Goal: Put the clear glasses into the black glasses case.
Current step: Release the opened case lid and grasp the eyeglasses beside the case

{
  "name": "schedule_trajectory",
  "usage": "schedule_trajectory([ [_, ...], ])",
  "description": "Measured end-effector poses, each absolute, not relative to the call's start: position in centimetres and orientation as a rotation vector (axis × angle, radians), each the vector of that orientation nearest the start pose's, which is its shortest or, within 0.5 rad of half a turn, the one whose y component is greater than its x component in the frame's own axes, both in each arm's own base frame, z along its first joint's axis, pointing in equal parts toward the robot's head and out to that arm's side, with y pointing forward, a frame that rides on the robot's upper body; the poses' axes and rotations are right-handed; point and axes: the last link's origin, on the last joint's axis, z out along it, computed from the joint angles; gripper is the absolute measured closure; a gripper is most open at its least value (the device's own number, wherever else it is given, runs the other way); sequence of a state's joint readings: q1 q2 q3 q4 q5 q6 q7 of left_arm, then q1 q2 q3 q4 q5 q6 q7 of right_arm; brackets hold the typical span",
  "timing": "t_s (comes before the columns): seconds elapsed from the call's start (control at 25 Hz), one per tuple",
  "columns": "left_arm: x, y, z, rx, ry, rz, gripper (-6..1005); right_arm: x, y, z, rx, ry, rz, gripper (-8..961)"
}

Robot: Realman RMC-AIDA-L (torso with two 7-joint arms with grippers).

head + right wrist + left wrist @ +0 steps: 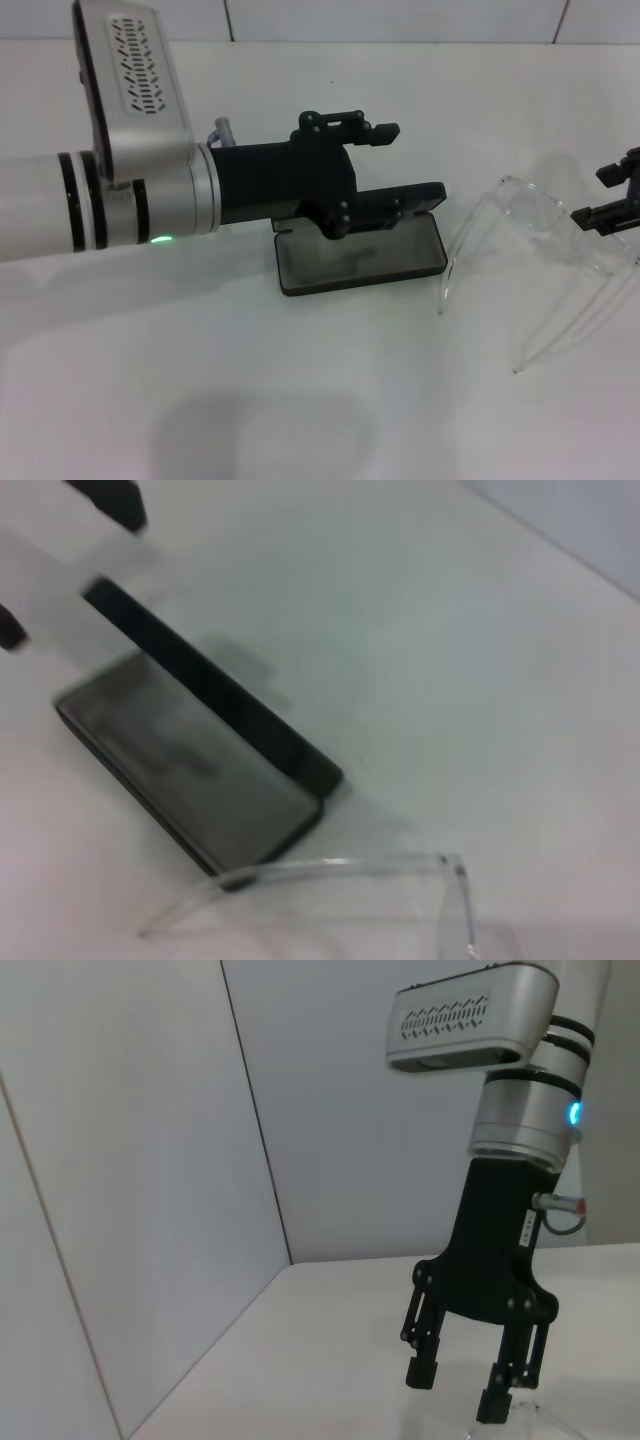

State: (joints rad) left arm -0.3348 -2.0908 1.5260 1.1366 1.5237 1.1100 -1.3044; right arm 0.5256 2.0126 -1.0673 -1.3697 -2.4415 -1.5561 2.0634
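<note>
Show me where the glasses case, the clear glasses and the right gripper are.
black glasses case (350,262): head view, on the grey lining of the open tray.
clear glasses (530,215): head view, on the wraparound lens.
right gripper (462,1388): left wrist view, midway between its fingertips, above the glasses.

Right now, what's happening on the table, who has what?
The black glasses case lies open on the table, grey lining up, with nothing in it. The left tool reaches over its lid, one finger above and one at the lid's edge; whether it grips the lid is unclear. The clear glasses stand beside the case on the robot's right, arms unfolded and pointing toward the robot. The right tool is at the lens with its fingers apart. The glasses are not yet in the case.
</note>
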Motion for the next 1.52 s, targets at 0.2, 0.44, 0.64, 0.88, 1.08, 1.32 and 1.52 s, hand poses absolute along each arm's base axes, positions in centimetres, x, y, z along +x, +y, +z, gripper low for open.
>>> schedule_trajectory([
  [0.2, -16.3, 33.0, -4.5, -2.71, 0.038, -0.631, 332, 21.5, 37.1, 6.2, -2.611, 0.556, -0.337, 313],
  [0.44, -16.3, 33.2, -4.6, -2.708, 0.058, -0.622, 332, 21.7, 37.9, 3.7, -2.625, 0.537, -0.397, 354],
  [0.64, -16.3, 33.3, -4.6, -2.706, 0.065, -0.62, 332, 22.1, 38.7, 1.6, -2.645, 0.534, -0.489, 388],
  [0.88, -16.4, 33.2, -4.6, -2.705, 0.065, -0.618, 332, 22.1, 39.4, 0.9, -2.641, 0.54, -0.496, 441],
  [1.08, -16.7, 33.2, -4.8, -2.704, 0.072, -0.612, 332, 22.0, 39.4, 0.7, -2.648, 0.519, -0.515, 439],
  [1.32, -16.7, 33.2, -4.9, -2.707, 0.069, -0.613, 332, 22.0, 39.5, 0.9, -2.641, 0.512, -0.52, 611],
  [1.52, -16.8, 33.2, -4.9, -2.706, 0.063, -0.617, 333, 22.0, 39.4, 1.3, -2.636, 0.511, -0.519, 710],
])
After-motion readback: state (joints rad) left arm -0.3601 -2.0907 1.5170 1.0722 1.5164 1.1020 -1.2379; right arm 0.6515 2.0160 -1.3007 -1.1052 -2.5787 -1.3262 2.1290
